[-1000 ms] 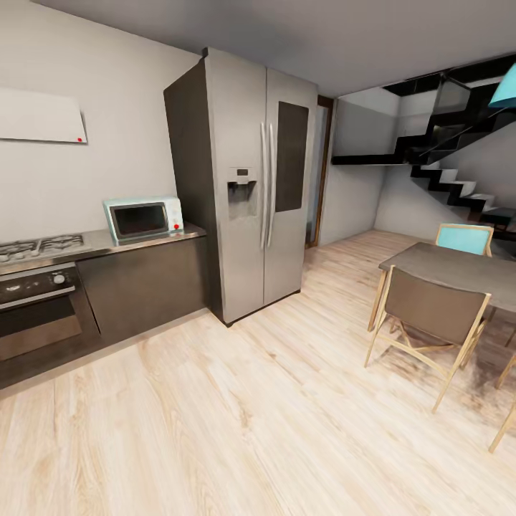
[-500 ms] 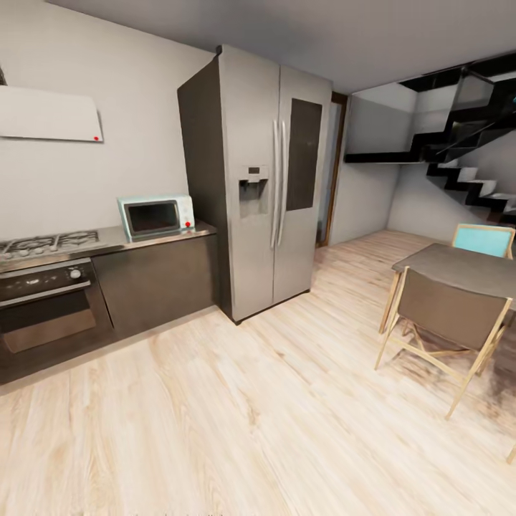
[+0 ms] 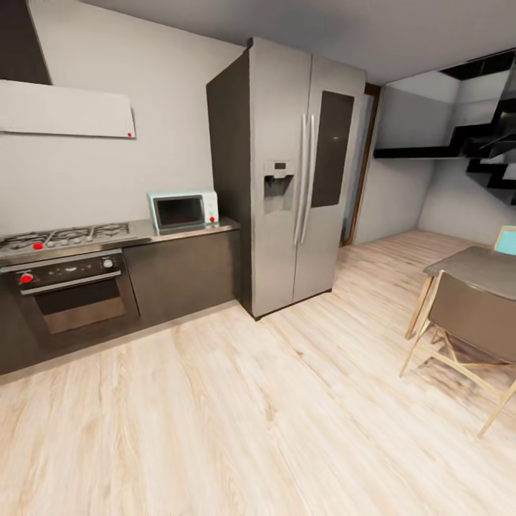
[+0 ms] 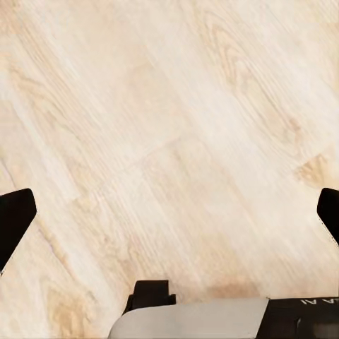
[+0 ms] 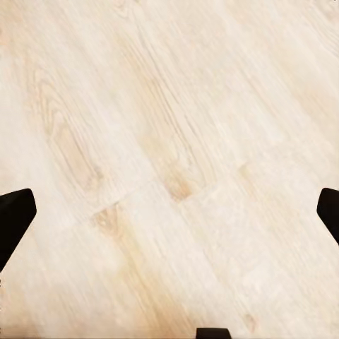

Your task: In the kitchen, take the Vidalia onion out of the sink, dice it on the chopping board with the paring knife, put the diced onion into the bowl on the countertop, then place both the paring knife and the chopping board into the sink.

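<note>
The onion, sink, chopping board, paring knife and bowl are out of view. In the left wrist view my left gripper (image 4: 169, 215) is open, its dark fingertips (image 4: 14, 219) far apart over pale wooden floor with nothing between them. My right gripper (image 5: 169, 212) is likewise open in the right wrist view, with black fingertips (image 5: 14, 212) at the frame's two sides above bare floorboards.
A dark counter (image 3: 179, 233) along the left wall carries a hob (image 3: 64, 236), an oven (image 3: 72, 294) and a pale blue microwave (image 3: 183, 211). A tall steel fridge (image 3: 294, 172) stands beside it. A table (image 3: 476, 265) and chair (image 3: 469, 322) sit at right. Wooden floor (image 3: 251, 416) lies ahead.
The whole head view has shifted: counter, microwave and fridge slid right in the picture and the stairs and table moved toward the right edge, so the camera has turned left.
</note>
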Motion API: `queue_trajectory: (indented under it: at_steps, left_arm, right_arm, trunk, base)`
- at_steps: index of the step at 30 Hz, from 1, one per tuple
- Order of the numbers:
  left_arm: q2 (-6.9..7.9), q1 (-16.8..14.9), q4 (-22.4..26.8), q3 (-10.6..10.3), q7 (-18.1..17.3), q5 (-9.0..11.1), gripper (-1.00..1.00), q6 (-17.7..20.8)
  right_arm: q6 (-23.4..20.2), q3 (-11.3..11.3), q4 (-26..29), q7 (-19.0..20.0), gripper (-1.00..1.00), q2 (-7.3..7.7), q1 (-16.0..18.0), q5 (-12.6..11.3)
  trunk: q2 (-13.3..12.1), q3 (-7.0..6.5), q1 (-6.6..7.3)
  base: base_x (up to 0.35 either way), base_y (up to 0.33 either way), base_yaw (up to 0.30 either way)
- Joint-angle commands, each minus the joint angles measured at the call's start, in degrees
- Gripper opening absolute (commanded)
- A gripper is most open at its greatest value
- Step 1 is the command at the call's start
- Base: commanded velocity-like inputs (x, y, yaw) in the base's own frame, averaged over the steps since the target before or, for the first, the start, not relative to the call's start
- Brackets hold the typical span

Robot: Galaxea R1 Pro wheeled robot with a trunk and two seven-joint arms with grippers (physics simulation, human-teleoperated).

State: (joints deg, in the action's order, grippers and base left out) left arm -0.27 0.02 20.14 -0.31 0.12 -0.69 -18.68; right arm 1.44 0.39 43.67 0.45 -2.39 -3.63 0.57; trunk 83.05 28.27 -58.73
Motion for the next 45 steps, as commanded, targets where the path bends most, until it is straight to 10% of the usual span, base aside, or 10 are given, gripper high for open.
queue_trajectory:
  at_steps: [1,45]
  left_arm:
    - [0.02,-0.01,-0.43,-0.03,0.02,-0.08,1.0,-1.16]
    - [0.01,0.01,-2.39,-0.04,0.05,-0.01,1.0,-5.08]
  right_arm:
    - [0.11,-0.02,0.05,0.05,1.0,0.02,-0.04,0.06]
    - [0.14,-0.04,-0.95,0.01,1.0,0.07,0.02,0.04]
  trunk:
    - [0.02,0.09,0.0]
    - [0.02,1.98,0.0]
  base:
    - [0.0,0.0,0.236]
    - [0.0,0.11,0.257]
